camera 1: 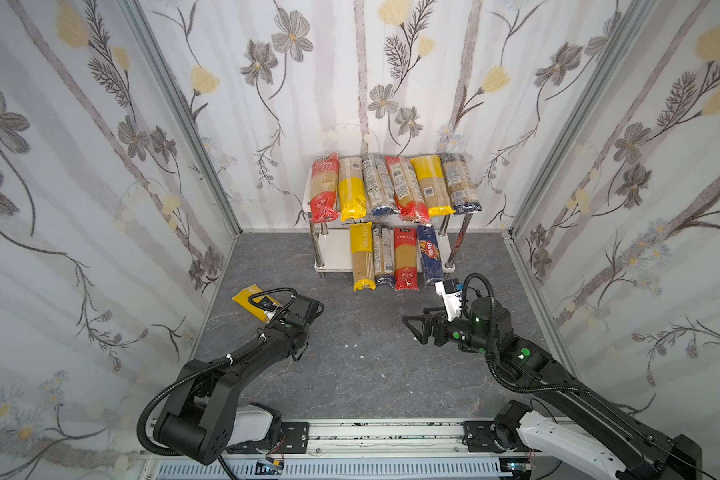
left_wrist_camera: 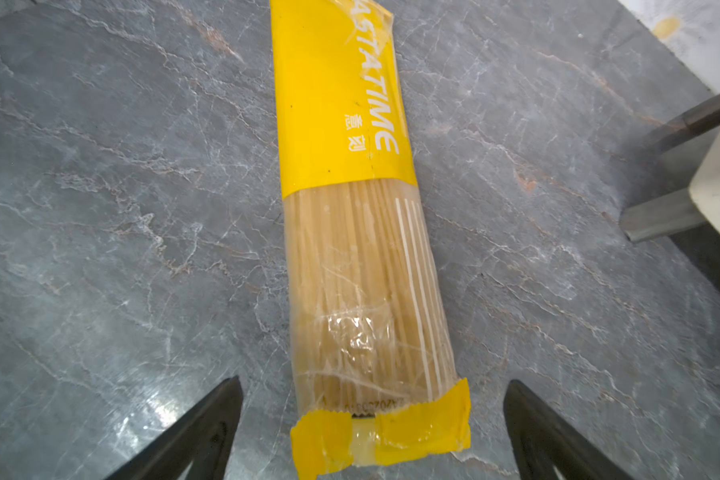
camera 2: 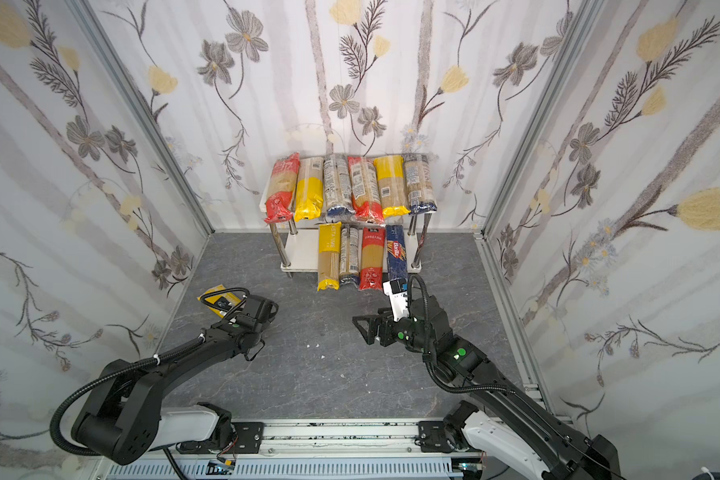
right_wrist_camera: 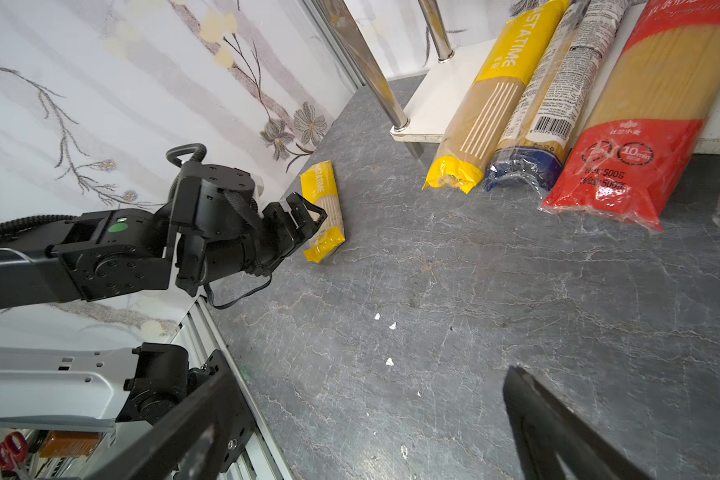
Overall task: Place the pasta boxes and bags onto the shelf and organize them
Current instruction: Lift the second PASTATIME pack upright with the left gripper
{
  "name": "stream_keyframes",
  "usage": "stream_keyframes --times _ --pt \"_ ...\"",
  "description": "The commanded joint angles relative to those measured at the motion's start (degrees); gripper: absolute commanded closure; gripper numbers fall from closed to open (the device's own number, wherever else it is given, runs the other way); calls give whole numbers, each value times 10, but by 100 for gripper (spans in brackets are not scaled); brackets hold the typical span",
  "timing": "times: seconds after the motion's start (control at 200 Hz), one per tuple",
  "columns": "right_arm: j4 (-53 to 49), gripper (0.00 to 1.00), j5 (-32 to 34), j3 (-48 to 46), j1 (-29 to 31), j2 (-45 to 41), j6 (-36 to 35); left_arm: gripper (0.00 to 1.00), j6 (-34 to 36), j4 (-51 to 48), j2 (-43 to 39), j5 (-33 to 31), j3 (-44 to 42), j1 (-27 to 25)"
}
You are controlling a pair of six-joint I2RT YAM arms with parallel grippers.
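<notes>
- jaws of the left gripper (left_wrist_camera: 373, 382) stand spread wide, one finger on each side of the loose yellow bag (left_wrist_camera: 350, 257) and not touching it; only its taped end lies between them.
- this bag lies flat near the left edge of the surface (camera 1: 371, 374), well apart from the shelf (camera 1: 334, 249).
- for a sound hold, i judge the gripper should reach further along the pack, nearer its middle than its end. it should then sink until the fingers flank both long sides and close square across the narrow width. a pinch at the end would likely let the long pack droop or the film slip.
- the shelf stands at the back edge. its top board is filled by six packs (camera 1: 393, 187). the lower board carries four packs (camera 1: 395, 257) whose front ends run past its front edge onto the surface.
- the lower board's left end is bare, which looks like the slot: bring the bag in lengthwise, parallel to its neighbours.
- the right gripper (camera 1: 414, 330) has its jaws spread and empty, over the right half of the surface; best kept out of the carry path.
</notes>
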Motion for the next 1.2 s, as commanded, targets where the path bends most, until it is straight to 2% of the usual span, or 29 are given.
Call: stream_keyframes --times 0.0,0.16,0.27,0.425,0.605,0.854,0.949,0.984,1.029,1.109,1.139,1.194 --pt "10 0 -6 0 -1 -8 -8 0 -37 -7 51 -28 28 0" --pt "0 0 -3 -7 -10 -27 -15 0 -55 -7 137 -37 68 -4" --pt "-10 0 -5 -11 -23 -37 -18 0 -69 -8 165 -35 83 -4" --pt "-16 0 -18 -11 -37 -51 -20 0 -116 -10 166 -6 66 -4" --pt "-14 0 -29 -6 -46 -50 -26 0 -114 -13 191 -1 76 -5" --pt "-17 0 -43 -10 -56 -58 -28 10 -110 -14 193 1 79 -4" --pt "-21 0 -45 -10 -59 -68 -29 28 -105 -14 192 7 78 -6" --pt "-23 0 -45 -9 -60 -71 -28 40 -103 -14 192 9 78 -5" --pt "-26 0 -44 -8 -61 -75 -29 60 -98 -14 192 12 78 -5" --pt "-37 0 -37 -5 -63 -80 -32 87 -87 -14 193 22 80 -5" --pt "-41 0 -35 -4 -64 -84 -31 93 -84 -14 192 27 79 -5" --pt "-46 0 -32 -4 -64 -91 -32 98 -79 -14 188 34 74 -7"
